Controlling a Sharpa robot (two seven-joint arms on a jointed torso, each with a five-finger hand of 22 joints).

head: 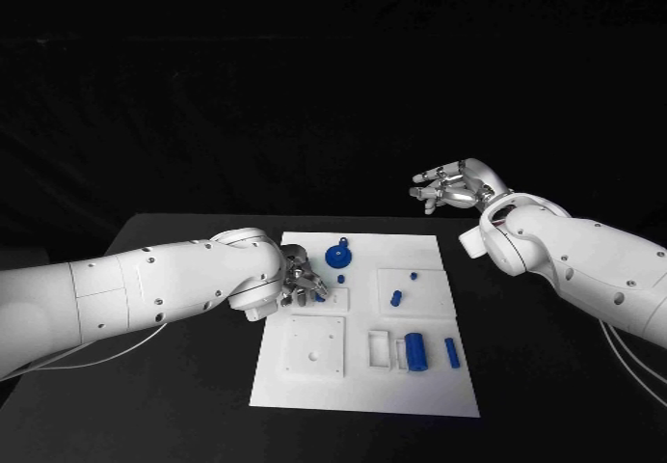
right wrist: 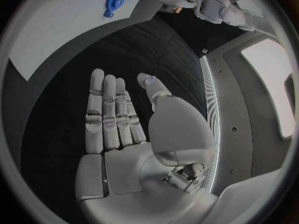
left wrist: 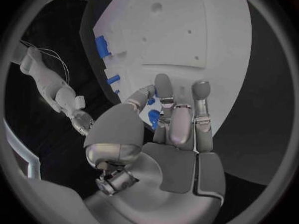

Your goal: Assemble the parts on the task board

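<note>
The left robot hand (head: 301,281) hovers over the left side of the white task board (head: 364,405), fingers curled around a small blue part (left wrist: 153,118); whether it is gripped is unclear. On the board lie a round blue part (head: 339,256), blue pegs (head: 395,297) and a blue cylinder (head: 415,351) beside the white trays. The right robot hand (head: 453,187) hovers spread over the desk (head: 542,386), holding nothing.

A robotics lab test cell: a black table (head: 181,386) before black curtains, a white task board (head: 364,391) of small blue parts (head: 414,350) at its middle
</note>
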